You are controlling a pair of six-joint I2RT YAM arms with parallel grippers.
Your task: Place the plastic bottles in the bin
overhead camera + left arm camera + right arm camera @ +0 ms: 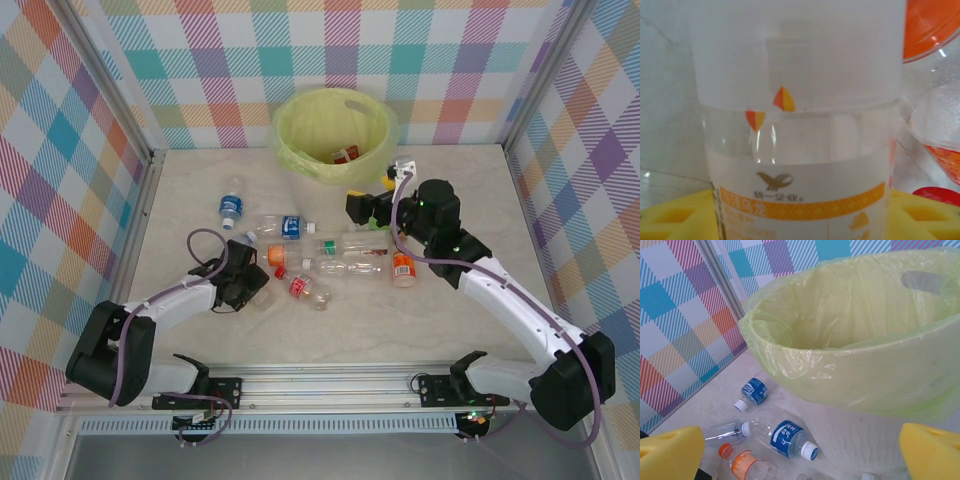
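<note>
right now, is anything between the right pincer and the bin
Nothing visible does. The open right pincer faces the bin directly; the loose bottles lie lower, off to the side.

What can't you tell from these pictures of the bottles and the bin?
Bin contents: in the top view its near wall hides part of the floor, so the count inside is unknown.
White-labelled bottle: left wrist view, blurred by closeness, both ends cut off by the edges.
Left jaws: whether they squeeze that bottle; the left arm covers them from above.
Print on loose bottles: too small from above.
</note>
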